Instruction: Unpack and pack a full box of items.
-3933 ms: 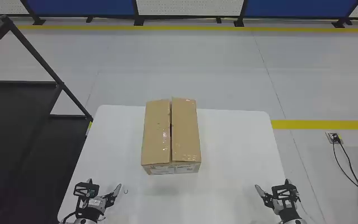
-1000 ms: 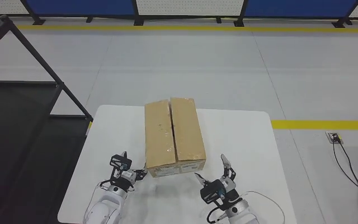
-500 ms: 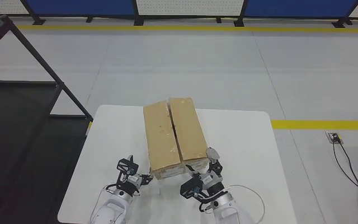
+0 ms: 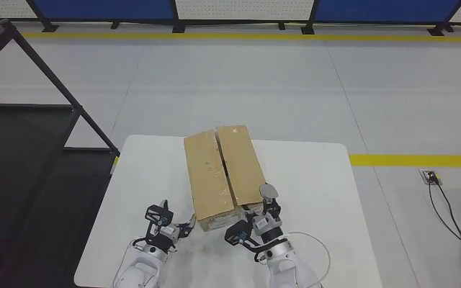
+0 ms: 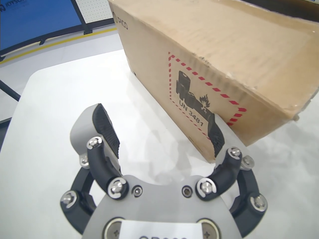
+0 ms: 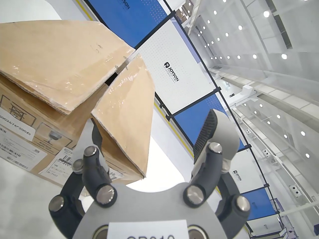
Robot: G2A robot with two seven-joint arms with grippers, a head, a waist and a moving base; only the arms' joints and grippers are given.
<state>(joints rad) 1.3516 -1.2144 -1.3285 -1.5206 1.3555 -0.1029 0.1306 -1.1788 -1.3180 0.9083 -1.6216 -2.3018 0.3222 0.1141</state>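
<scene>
White table (image 4: 310, 180): box (image 4: 220, 173); left hand (image 5: 155, 113) spread beside near corner, right hand (image 6: 154, 123) spread astride lifted flap (image 6: 127, 105).

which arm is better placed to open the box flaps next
Right. The right gripper, open, straddles the lifted corner of a top flap; the left gripper sits open, low beside the long side of the box.

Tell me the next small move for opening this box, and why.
Probably close the right gripper on the lifted flap: its fingers are open with that flap's near corner between them, and the flap is only partly raised. The left gripper sits open beside the box.
</scene>
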